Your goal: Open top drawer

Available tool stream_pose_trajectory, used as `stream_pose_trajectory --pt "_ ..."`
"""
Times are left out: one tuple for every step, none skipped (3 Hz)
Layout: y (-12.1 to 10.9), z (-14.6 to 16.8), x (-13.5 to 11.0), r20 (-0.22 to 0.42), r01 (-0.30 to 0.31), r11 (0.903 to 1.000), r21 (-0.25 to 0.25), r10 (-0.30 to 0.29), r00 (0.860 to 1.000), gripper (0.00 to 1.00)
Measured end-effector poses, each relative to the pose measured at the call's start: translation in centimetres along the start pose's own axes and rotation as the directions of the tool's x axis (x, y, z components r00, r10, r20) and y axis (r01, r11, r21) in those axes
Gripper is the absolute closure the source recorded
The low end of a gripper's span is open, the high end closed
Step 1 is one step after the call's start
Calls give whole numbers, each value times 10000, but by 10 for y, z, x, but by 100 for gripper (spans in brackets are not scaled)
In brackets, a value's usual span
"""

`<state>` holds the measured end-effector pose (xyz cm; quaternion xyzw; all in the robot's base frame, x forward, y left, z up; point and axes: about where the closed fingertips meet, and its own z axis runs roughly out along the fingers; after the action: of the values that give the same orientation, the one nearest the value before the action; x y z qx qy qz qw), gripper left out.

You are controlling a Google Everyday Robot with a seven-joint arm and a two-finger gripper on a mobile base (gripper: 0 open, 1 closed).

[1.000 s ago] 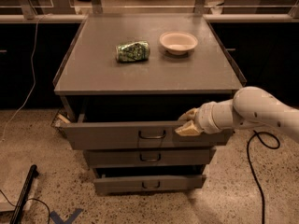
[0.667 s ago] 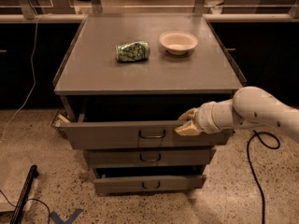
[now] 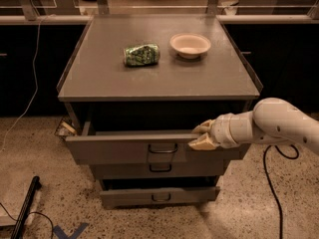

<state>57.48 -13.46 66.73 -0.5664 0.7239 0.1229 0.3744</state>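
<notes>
The top drawer (image 3: 114, 148) is the widest grey drawer of the cabinet. It stands pulled out a short way, with a dark gap behind its front panel. Its small metal loop handle (image 3: 162, 148) sits at the middle of the front. My gripper (image 3: 201, 136) comes in from the right on a white arm. It is at the top edge of the drawer front, just right of the handle. One finger (image 3: 202, 128) is behind the panel and the other in front, opening at the edge.
The middle drawer (image 3: 124, 169) and the bottom drawer (image 3: 129, 197) sit below; the bottom one is slightly out. A crushed green can (image 3: 141, 55) and a white bowl (image 3: 190, 45) lie on the cabinet top (image 3: 159, 83). A black pole (image 3: 25, 208) and cables lie on the floor.
</notes>
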Motion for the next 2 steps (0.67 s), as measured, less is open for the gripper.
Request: stream_pose_trajectory --pt "0 0 0 0 0 10000 -1 0 10000 52" --pt "0 0 0 0 0 10000 -1 0 10000 30"
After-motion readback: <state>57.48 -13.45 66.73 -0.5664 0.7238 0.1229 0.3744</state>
